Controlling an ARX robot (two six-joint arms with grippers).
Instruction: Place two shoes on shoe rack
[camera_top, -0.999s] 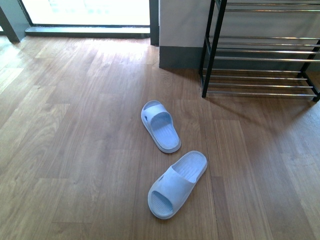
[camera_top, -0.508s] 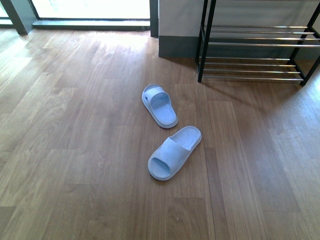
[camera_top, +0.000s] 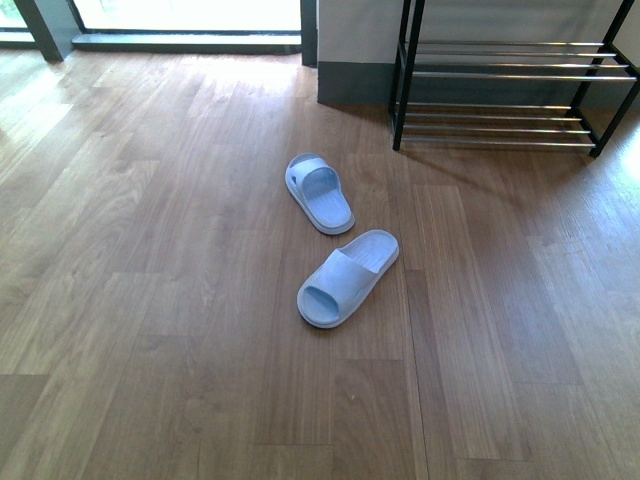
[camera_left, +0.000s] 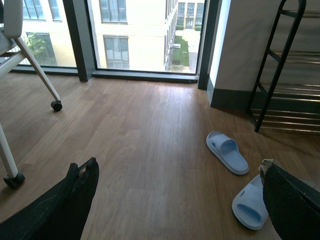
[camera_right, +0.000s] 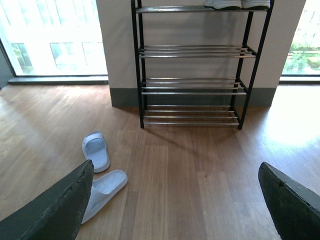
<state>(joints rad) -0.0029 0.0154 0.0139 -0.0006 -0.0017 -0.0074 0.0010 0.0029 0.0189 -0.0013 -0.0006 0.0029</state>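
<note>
Lying on floor (camera_top: 150, 250), blue slides (camera_top: 318, 193), shoes (camera_right: 222, 4) atop shoe rack (camera_right: 192, 49)

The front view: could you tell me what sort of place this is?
Probably a home or office entryway: wooden floor, a tiered shoe rack against the wall, slides lying nearby, tall windows.

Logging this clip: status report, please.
Left gripper, right gripper open, empty. Pale blue rubber slides on wooden floor, off black-framed chrome-bar shoe rack. Nothing between them.
</note>
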